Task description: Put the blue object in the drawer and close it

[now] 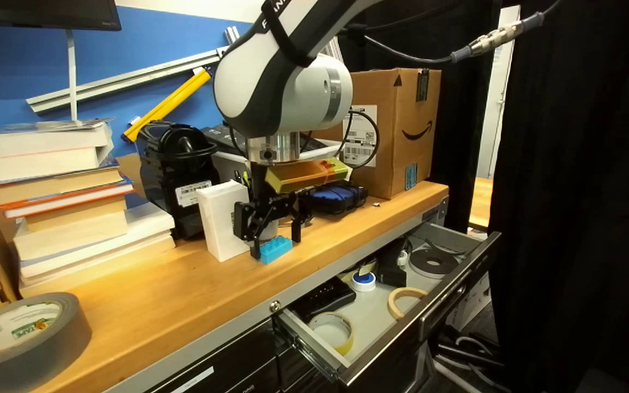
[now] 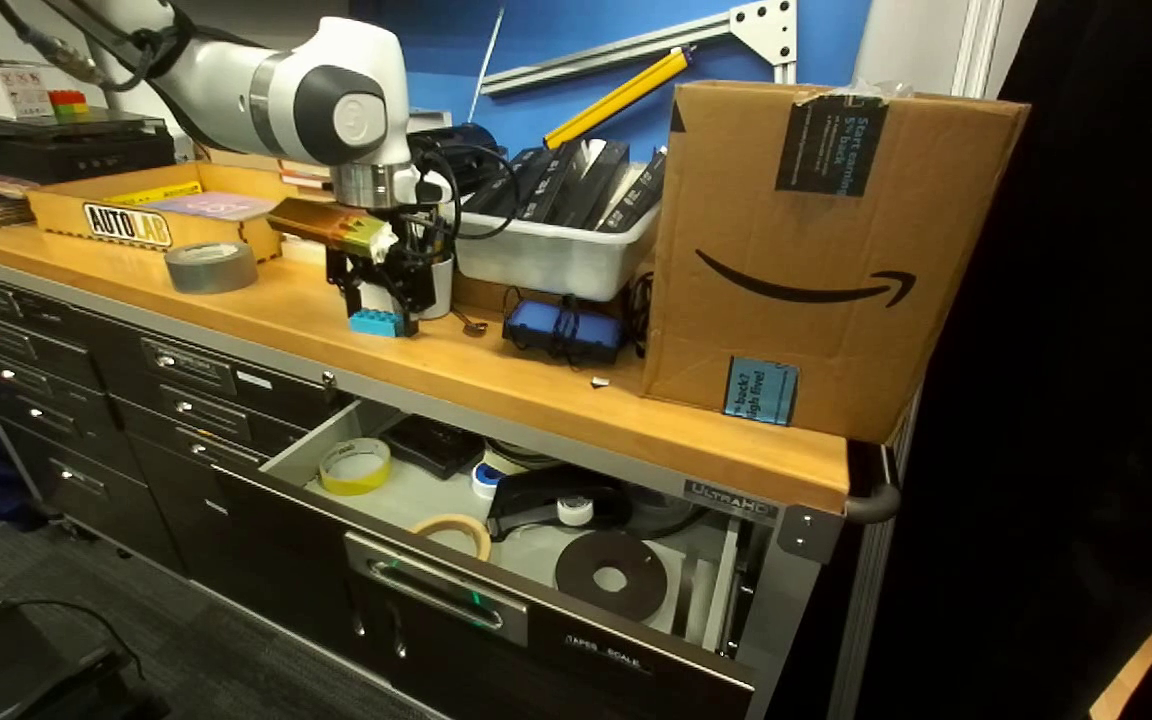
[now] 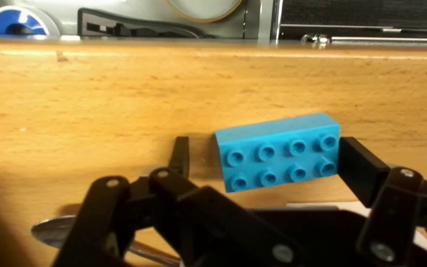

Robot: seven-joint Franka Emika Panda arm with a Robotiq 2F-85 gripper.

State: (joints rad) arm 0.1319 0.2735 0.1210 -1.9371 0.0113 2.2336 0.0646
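Observation:
The blue object is a cyan toy brick with studs [image 3: 278, 159]. It lies flat on the wooden worktop near the front edge and shows in both exterior views [image 1: 275, 249] [image 2: 376, 322]. My gripper [image 3: 266, 155] is open and low around the brick, one finger at each end. In the wrist view the right finger is against or almost against the brick's end. A gap is visible between the left finger and the brick. The drawer [image 1: 372, 311] is pulled open below the worktop's edge; its dark front [image 2: 286, 535] shows in an exterior view.
The drawer holds tape rolls [image 2: 356, 467], a black dispenser and a dark disc [image 2: 611, 577]. A white box [image 1: 221, 221] stands close beside the gripper. A spoon [image 3: 54, 230], a navy item with cables [image 2: 564, 330] and a cardboard box [image 2: 826, 270] are also on the worktop.

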